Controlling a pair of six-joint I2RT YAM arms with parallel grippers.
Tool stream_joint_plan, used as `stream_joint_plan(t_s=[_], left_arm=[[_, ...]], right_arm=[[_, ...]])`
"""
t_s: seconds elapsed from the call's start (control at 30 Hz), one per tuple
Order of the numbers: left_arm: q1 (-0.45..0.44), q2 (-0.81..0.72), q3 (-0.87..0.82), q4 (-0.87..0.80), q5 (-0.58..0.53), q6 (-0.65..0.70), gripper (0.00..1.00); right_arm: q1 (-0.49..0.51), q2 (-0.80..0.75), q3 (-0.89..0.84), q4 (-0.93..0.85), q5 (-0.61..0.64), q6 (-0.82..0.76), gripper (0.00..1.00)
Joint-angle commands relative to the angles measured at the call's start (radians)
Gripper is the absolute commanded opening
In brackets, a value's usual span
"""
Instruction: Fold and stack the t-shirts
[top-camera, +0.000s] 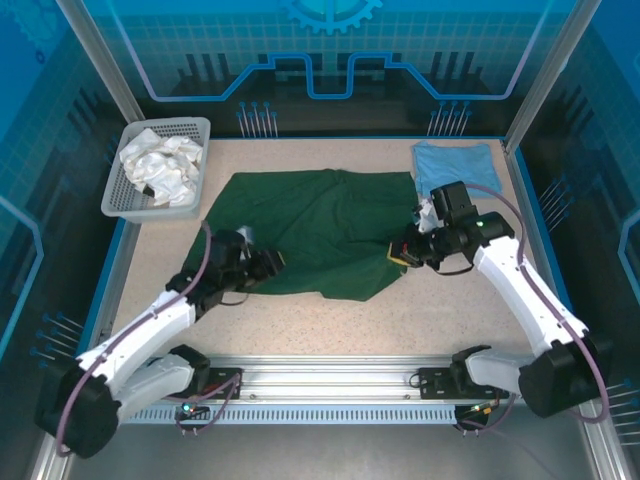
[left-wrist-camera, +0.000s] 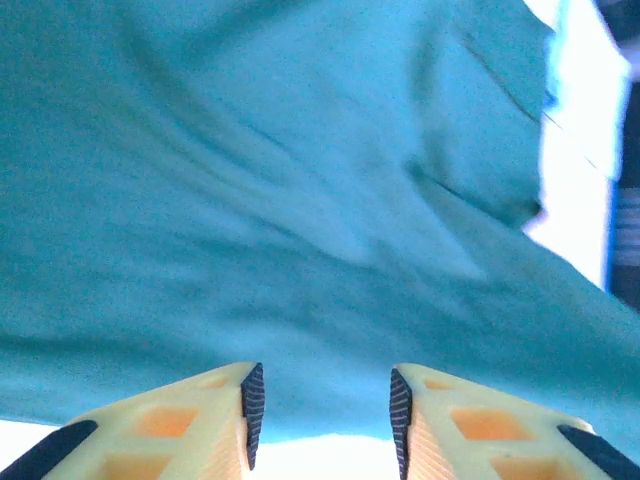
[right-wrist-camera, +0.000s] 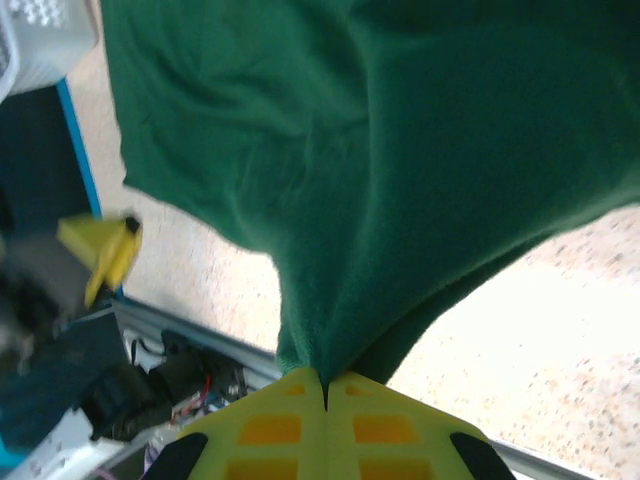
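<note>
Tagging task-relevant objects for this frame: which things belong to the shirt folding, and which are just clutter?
Job:
- green shirt, spread mid-table, right pincer shut on its edge
- blue shirt, far right

Lying about:
- white basket, far left
- white cloth inside it

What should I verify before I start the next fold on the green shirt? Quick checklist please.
1. Right gripper clamped on the dark green t-shirt: ok, fingers shut on its near right edge.
2. Left gripper gripping the shirt: not ok, jaws apart, nothing pinched.
3. Shirt lying smooth: not ok, creases run across it.
4. Bare table in front of the shirt: ok.
5. Light blue t-shirt separate from the green one: cannot tell, they lie close together at the far right corner.
</note>
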Motion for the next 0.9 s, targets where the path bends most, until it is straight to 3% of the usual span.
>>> stream_joint_plan(t_s=[0.0,0.1,0.2,0.27,0.37,0.43,0.53,0.63,0.77,0.87], left_arm=[[-0.155,0.011,-0.083,0.114,0.016,-0.112,0.40],[-0.281,0.098,-0.071,0.191,-0.048,-0.153,0.39],[-0.346,0.210,-0.029,0.265,-0.075,-0.182,0.40],[-0.378,0.304,0.032,0.272,-0.091,-0.184,0.45],[-0.392,0.434,0.112,0.293,-0.104,-0.210,0.49],[-0.392,0.503,0.149,0.306,-0.133,-0.247,0.54],[-0.392,0.585,0.214,0.290,-0.162,-0.264,0.54],[-0.392,0.650,0.263,0.265,-0.176,-0.289,0.52],[-0.392,0.695,0.283,0.204,-0.262,-0.318,0.49],[-0.393,0.730,0.328,0.175,-0.291,-0.279,0.50]], right_arm=[[-0.047,0.103,0.047,0.063,0.021,-0.001,0.00],[-0.082,0.242,0.085,0.111,0.043,-0.002,0.01],[-0.107,0.408,0.201,0.103,0.080,-0.021,0.02],[-0.121,0.506,0.284,0.090,0.077,-0.030,0.07],[-0.144,0.612,0.378,0.072,0.089,-0.041,0.44],[-0.162,0.639,0.398,0.046,0.106,-0.061,0.56],[-0.181,0.524,0.264,0.107,0.120,-0.071,0.63],[-0.181,0.342,0.073,0.146,0.166,-0.085,0.65],[-0.157,0.144,-0.148,0.187,0.193,-0.097,0.62],[-0.133,0.082,-0.254,0.214,0.192,-0.111,0.54]])
